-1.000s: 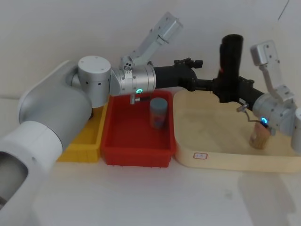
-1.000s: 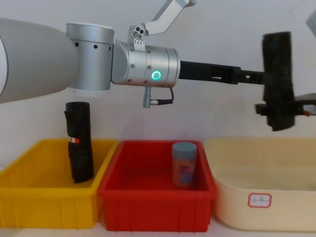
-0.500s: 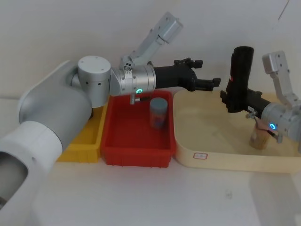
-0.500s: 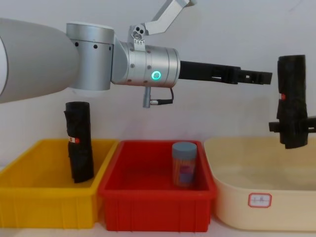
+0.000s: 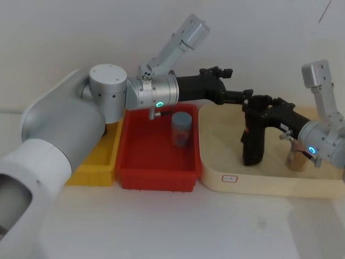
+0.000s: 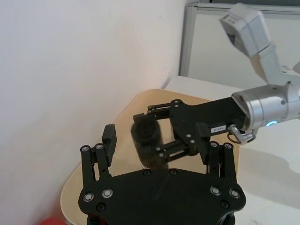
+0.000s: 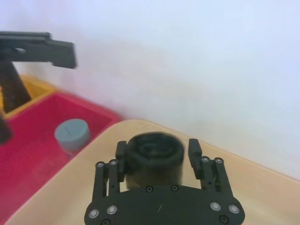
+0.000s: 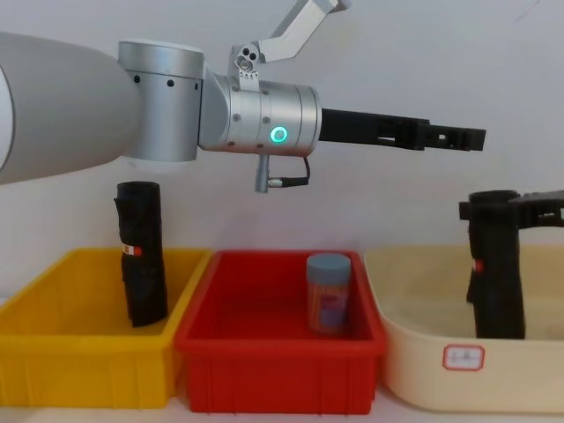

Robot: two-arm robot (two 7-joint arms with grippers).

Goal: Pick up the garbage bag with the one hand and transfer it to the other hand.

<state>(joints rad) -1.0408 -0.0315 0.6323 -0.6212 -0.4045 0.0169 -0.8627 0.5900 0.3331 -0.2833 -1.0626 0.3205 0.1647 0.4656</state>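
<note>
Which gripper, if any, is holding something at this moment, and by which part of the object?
The right gripper has let go of the garbage bag, its fingers open around the roll's top end, in the beige tray. The left gripper holds nothing, open.

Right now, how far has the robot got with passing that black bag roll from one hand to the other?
The pass looks done. The garbage bag stands upright in the cream tray, released by the right gripper, the blue-lit one. The left gripper, green-lit, hangs open and empty above the tray's left end. What looks left: both arms pulling back.
</note>
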